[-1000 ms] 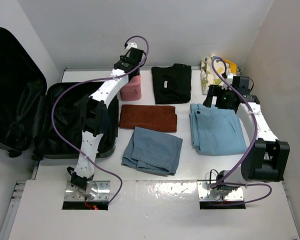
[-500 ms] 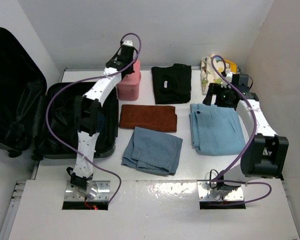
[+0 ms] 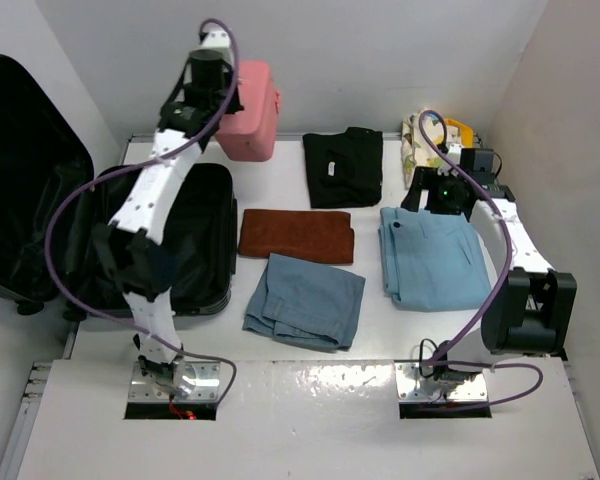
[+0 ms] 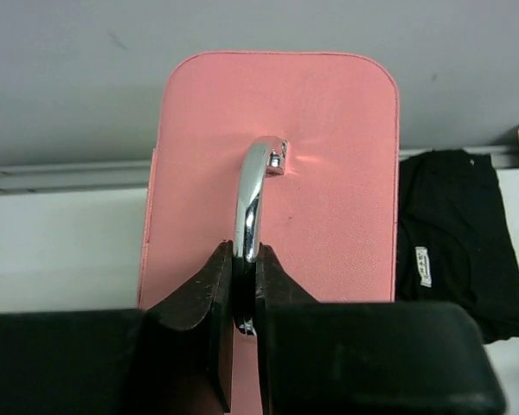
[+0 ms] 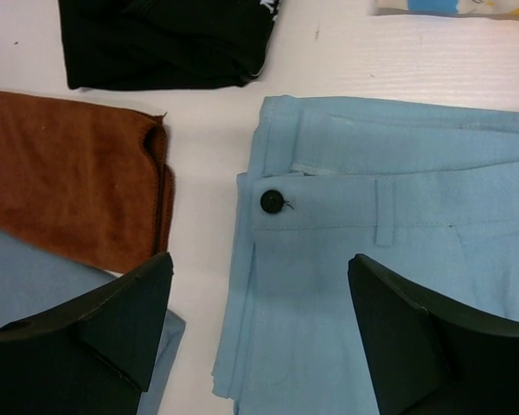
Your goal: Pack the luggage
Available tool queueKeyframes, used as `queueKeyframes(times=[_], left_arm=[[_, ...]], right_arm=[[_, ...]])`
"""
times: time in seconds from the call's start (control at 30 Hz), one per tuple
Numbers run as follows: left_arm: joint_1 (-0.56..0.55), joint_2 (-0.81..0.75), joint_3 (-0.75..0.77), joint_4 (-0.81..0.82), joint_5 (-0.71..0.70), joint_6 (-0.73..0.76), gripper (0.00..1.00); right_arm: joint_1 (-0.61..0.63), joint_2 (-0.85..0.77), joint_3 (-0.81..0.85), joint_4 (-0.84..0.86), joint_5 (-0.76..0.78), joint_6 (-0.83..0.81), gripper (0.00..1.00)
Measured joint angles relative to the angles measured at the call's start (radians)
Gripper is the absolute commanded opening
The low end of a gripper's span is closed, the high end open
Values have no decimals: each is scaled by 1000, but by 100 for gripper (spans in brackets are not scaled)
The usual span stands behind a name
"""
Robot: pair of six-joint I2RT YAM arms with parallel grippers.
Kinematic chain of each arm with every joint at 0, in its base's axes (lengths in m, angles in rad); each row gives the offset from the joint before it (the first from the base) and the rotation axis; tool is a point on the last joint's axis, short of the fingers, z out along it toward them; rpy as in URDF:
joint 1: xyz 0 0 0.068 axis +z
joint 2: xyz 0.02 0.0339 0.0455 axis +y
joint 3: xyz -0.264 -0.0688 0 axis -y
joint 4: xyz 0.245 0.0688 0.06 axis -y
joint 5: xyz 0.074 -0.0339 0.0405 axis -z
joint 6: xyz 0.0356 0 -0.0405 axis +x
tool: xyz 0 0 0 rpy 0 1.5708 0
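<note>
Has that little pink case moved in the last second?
Yes. Held by its chrome handle in the left claw, the pink case now shows above the black shirt's far edge, no longer beside it.

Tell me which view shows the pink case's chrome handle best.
Left wrist: the chrome handle sits centre frame, arching off the pink case, its lower end pinched between the left gripper's fingers. Top external shows only the case's pink body at the arm's end; the handle is hidden behind the gripper. Right wrist shows none of it.

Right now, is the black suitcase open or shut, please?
Open: the suitcase lies with its lid folded back at left, black lining showing.
</note>
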State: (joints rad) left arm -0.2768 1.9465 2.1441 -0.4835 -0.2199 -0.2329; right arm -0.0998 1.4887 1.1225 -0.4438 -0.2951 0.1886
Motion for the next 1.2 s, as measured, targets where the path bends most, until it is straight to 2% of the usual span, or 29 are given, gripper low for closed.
queueKeyframes(times=[0.3,0.57,0.8,1.0,1.2], left_arm=[[160,-332,-159,-55,-102,159,0],[346,-537,-471,-127,-177,279,0],[555,-554,-664,-173,-82,301,0],[639,-526,-678,-145,25,300,0],[672,-420,-677,-71,77,306,0]], right_arm=[[86,1,8,-2,-14,-1,81],[174,61,43,1,-34,-1,81],[222,123,82,4,-47,-1,79],[233,132,89,11,-48,-1,79],[233,132,88,16,-45,-5,79]])
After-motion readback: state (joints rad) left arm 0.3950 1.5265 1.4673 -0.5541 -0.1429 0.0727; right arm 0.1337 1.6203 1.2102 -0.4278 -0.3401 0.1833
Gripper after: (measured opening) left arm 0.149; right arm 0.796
